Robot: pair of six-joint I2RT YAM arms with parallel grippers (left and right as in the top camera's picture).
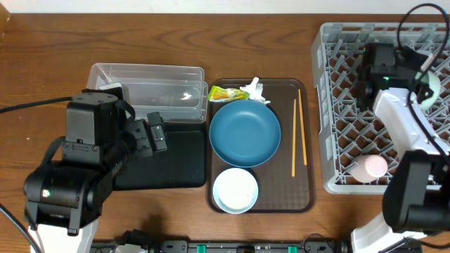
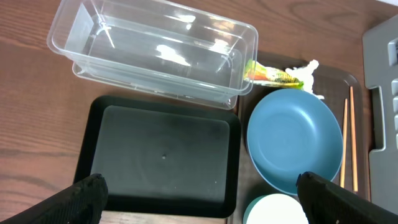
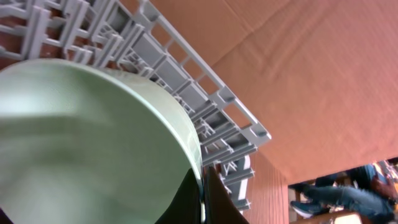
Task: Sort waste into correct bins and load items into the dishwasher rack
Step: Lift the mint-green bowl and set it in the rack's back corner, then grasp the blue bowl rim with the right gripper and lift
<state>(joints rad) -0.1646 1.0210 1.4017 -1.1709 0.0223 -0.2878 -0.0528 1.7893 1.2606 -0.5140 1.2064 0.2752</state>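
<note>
right wrist view: the right gripper (image 3: 202, 196) clenches the pale-green bowl (image 3: 81, 143) by its rim, bowl just ahead of the fingers, at the dishwasher rack (image 3: 186, 68). left gripper (image 2: 205, 194) is released, black tray (image 2: 161, 149) well below its fingers.

Glossy clear plastic tub (image 2: 155, 56), matt black tray (image 2: 161, 155), smooth blue bowl (image 1: 245, 132), satiny pale-green bowl (image 3: 74, 137), grey plastic rack (image 1: 336, 91), wood-grain desk (image 1: 42, 56).

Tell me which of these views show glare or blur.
Left wrist: white glare patches on the clear tub, otherwise sharp. Right wrist: the green bowl sits so close it looks soft and smeared; the rack behind is crisper. Overhead: evenly lit, sharp.
</note>
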